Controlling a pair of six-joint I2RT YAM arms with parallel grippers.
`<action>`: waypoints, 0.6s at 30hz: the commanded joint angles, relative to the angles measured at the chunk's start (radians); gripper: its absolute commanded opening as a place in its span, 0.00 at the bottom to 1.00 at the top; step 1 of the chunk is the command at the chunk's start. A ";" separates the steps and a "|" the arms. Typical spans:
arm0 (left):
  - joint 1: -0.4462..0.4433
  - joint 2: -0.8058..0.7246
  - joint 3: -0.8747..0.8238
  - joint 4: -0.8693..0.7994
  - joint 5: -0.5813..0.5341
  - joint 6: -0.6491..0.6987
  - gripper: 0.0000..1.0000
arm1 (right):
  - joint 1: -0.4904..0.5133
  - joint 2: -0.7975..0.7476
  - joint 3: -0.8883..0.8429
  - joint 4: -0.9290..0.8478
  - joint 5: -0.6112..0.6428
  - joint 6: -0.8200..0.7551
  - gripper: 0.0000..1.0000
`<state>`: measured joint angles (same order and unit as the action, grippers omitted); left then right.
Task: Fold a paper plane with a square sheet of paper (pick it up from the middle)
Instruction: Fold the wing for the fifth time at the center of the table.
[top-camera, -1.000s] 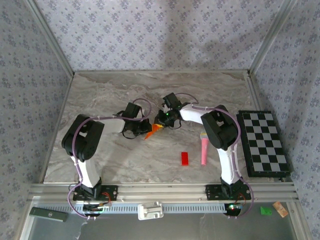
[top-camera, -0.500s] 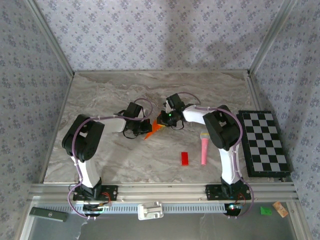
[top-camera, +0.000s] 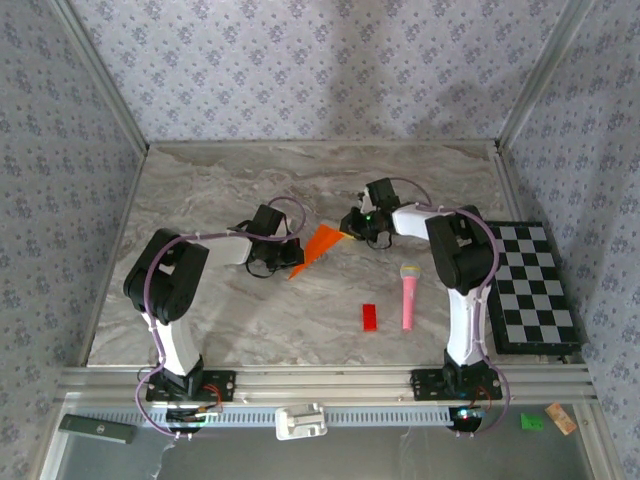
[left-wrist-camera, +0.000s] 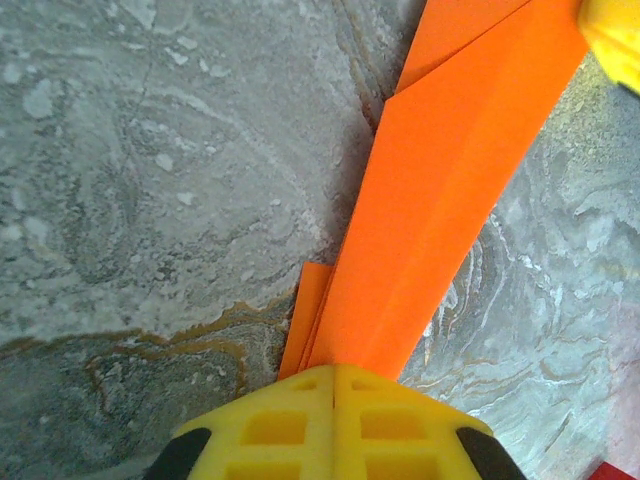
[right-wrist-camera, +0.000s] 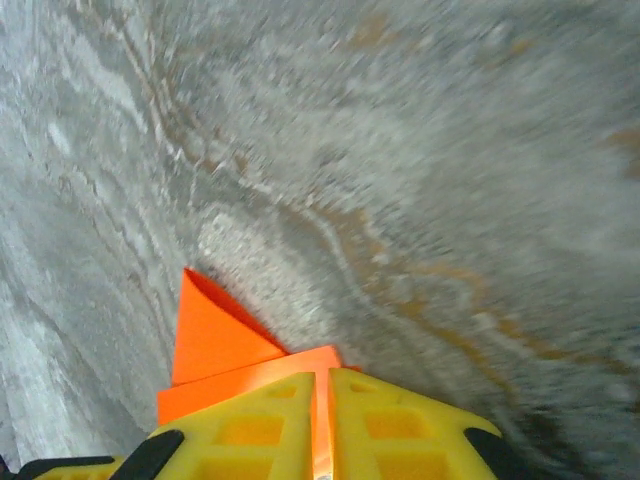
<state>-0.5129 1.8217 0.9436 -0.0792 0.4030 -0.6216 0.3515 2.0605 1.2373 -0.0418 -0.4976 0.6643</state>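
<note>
The square sheet of paper (top-camera: 320, 245) is bright orange and folded into a narrow, pointed dart shape. It is stretched just above the marble table (top-camera: 200, 190), between my two grippers. My left gripper (top-camera: 288, 264) is shut on its narrow lower-left end. In the left wrist view the yellow fingers (left-wrist-camera: 270, 420) meet on the paper (left-wrist-camera: 440, 200), and the layered strip runs away up to the right. My right gripper (top-camera: 351, 229) is shut on the wide upper-right end. In the right wrist view the paper's (right-wrist-camera: 215, 335) folded corner sticks out to the left of the right gripper (right-wrist-camera: 320, 375).
A small red block (top-camera: 370, 317) and a pink toy microphone (top-camera: 409, 295) lie on the table in front of the right arm. A black-and-white checkerboard (top-camera: 527, 285) lies along the right edge. Metal frame posts and patterned walls enclose the table.
My right gripper has moved to the right and slightly back along the paper. More of the orange paper now shows between the grippers. The left gripper has stayed put.
</note>
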 joint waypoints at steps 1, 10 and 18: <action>-0.003 0.039 -0.037 -0.189 -0.077 0.021 0.00 | -0.048 -0.019 -0.018 -0.058 0.111 -0.028 0.13; 0.006 -0.077 0.080 -0.125 0.009 -0.058 0.12 | -0.022 -0.201 0.009 -0.214 0.237 -0.077 0.20; 0.100 -0.259 0.101 -0.171 -0.011 -0.075 0.47 | 0.078 -0.284 0.019 -0.342 0.364 -0.025 0.45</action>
<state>-0.4515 1.6344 1.0222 -0.1909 0.4030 -0.6971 0.3927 1.7977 1.2377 -0.2802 -0.2153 0.6189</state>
